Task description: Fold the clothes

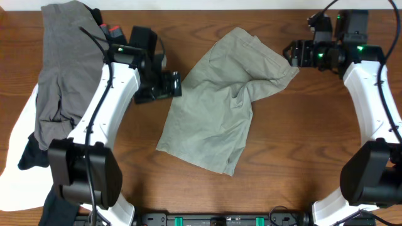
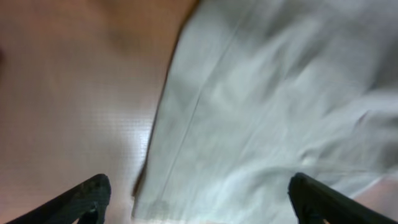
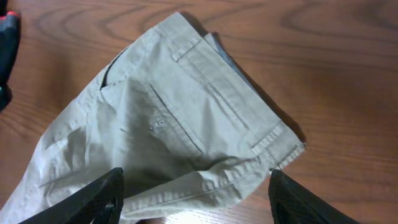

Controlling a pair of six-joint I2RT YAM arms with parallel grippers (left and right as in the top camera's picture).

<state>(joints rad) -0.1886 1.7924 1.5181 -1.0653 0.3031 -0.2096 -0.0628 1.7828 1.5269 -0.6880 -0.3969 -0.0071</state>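
Note:
The khaki shorts [image 1: 213, 107] lie folded lengthwise in the middle of the wooden table [image 1: 289, 150], waistband toward the far right. My left gripper [image 1: 177, 85] hovers at their left edge, open. In the left wrist view its fingers [image 2: 84, 199] stand wide apart over pale blurred fabric [image 2: 267, 93], holding nothing. My right gripper [image 1: 290, 53] is at the waistband corner, open. In the right wrist view the shorts [image 3: 168, 124] show a back pocket and belt loops, and a stitched edge [image 3: 217, 183] lies between the spread fingers [image 3: 102, 199].
A grey garment [image 1: 63, 63] is draped at the far left over a white one [image 1: 16, 163], with black cloth [image 1: 31, 157] beside it. A red-and-black object [image 1: 113, 30] sits behind the left arm.

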